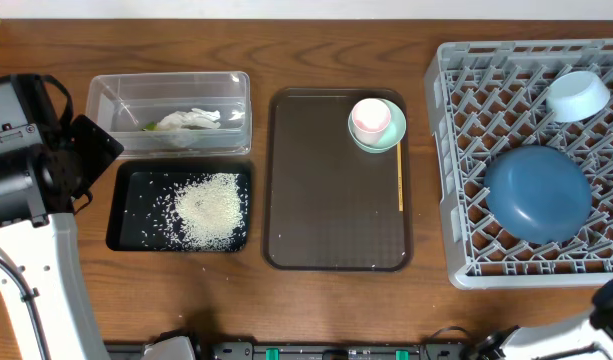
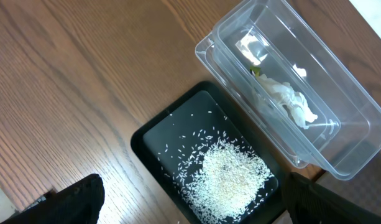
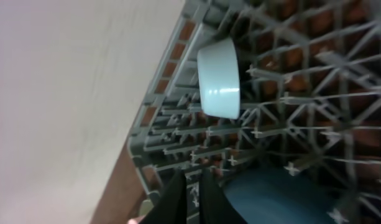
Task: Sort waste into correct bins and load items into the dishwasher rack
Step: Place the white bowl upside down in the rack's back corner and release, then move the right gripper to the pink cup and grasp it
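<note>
Loose white rice point(image 1: 211, 208) point(image 2: 230, 180) lies in the black tray point(image 1: 131, 215) point(image 2: 159, 137). The clear tub point(image 1: 166, 82) point(image 2: 339, 93) behind it holds a crumpled tissue point(image 1: 191, 120) point(image 2: 289, 99) and a green-yellow wrapper point(image 1: 149, 126) point(image 2: 255, 71). My left gripper point(image 2: 190, 208) hangs wide open over the black tray's near end, empty. In the grey dishwasher rack point(image 1: 456, 120) point(image 3: 302, 93) rest a dark blue bowl point(image 1: 538, 193) point(image 3: 277, 196) and a light blue bowl point(image 1: 576, 95) point(image 3: 219, 78). My right gripper point(image 3: 190, 177) is beside the dark bowl, jaws parted by a narrow slit, holding nothing. A pink cup point(image 1: 370, 117) sits in a pale green bowl point(image 1: 386, 140).
The green bowl stands at the back right corner of a brown serving tray point(image 1: 326, 220), with a thin yellow stick point(image 1: 401, 180) along the tray's right side. The left arm's body point(image 1: 36, 150) fills the left edge. The right arm point(image 1: 586, 330) shows at the bottom right.
</note>
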You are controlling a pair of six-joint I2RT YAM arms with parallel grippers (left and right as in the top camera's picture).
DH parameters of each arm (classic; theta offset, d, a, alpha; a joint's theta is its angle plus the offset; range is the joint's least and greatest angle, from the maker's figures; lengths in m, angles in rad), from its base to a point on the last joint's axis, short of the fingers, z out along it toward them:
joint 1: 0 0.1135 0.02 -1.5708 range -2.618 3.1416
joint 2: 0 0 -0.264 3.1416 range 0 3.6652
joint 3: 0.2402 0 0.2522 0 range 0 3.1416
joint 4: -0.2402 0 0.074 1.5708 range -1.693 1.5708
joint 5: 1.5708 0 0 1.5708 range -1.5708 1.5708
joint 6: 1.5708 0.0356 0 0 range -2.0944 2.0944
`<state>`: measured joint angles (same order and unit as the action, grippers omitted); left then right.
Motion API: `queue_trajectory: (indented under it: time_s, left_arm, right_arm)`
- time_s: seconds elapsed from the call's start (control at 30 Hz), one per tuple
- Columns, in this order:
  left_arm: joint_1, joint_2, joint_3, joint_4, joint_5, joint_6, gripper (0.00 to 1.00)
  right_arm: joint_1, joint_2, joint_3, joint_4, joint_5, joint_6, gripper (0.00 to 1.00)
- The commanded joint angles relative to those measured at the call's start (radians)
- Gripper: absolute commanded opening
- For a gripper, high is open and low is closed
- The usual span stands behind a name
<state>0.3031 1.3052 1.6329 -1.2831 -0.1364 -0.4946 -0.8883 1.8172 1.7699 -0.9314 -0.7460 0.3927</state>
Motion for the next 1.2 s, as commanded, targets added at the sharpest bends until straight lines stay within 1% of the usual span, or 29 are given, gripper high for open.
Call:
queue_trajectory:
  time_s: [0.0,0.07,0.13,0.2,0.3,0.4,0.43,0.47,0.5,0.53,0.6,0.73,0.83,0.93,1.0,1.17]
  left_arm:
    - [0.004,-0.003,0.006,-0.003,-0.005,-0.001,0.93]
    - [0.004,-0.003,0.006,-0.003,-0.006,-0.001,0.93]
    - [0.004,-0.003,0.006,-0.003,-0.005,-0.001,0.93]
    - [0.004,-0.003,0.006,-0.003,-0.006,-0.001,0.93]
    - [0.004,-0.003,0.006,-0.003,-0.005,-0.001,0.93]
    - [0.004,-0.003,0.006,-0.003,-0.005,-0.001,0.93]
    - [0.004,-0.003,0.006,-0.003,-0.006,-0.001,0.93]
    - [0.004,-0.003,0.006,-0.003,-0.005,-0.001,0.93]
    - [0.004,-0.003,0.006,-0.003,-0.005,-0.001,0.93]
    - [0.004,-0.003,0.006,-0.003,-0.006,-0.001,0.93]
    - [0.004,-0.003,0.006,-0.003,-0.006,-0.001,0.93]
    - [0.004,-0.003,0.006,-0.003,-0.005,-0.001,0.93]
    - [0.004,-0.003,0.006,-0.003,-0.006,-0.001,0.93]
    - [0.004,-0.003,0.006,-0.003,-0.006,-0.001,0.93]
    - [0.004,-0.003,0.006,-0.003,-0.005,-0.001,0.93]
    - [0.004,-0.004,0.006,-0.003,-0.005,-0.001,0.93]
  right_arm:
    - [0.011,-0.076,0.002,-0.008,0.115,-0.013,0.15]
    - [0.033,-0.108,0.002,-0.002,0.131,-0.014,0.28]
    - [0.068,-0.129,0.002,0.006,0.145,-0.017,0.36]
    - [0.117,-0.134,0.002,0.008,0.156,-0.025,0.38]
    - [0.220,-0.130,0.002,0.004,0.156,-0.070,0.36]
    - [0.337,-0.130,0.002,0.003,0.156,-0.142,0.39]
    - [0.383,-0.130,0.002,0.002,0.156,-0.167,0.43]
    - [0.437,-0.130,0.002,-0.003,0.163,-0.193,0.50]
    - [0.504,-0.130,0.002,-0.007,0.193,-0.208,0.59]
    - [0.559,-0.130,0.002,-0.008,0.227,-0.214,0.66]
    - [0.676,-0.130,0.002,-0.008,0.302,-0.227,0.70]
    - [0.917,-0.119,0.002,0.010,0.494,-0.226,0.71]
    - [1.086,-0.090,0.002,0.037,0.668,-0.225,0.75]
    - [1.216,-0.041,0.002,0.060,0.795,-0.225,0.78]
    - [1.291,0.010,0.002,0.077,0.851,-0.209,0.79]
    - [1.384,0.123,0.002,0.111,0.903,-0.167,0.76]
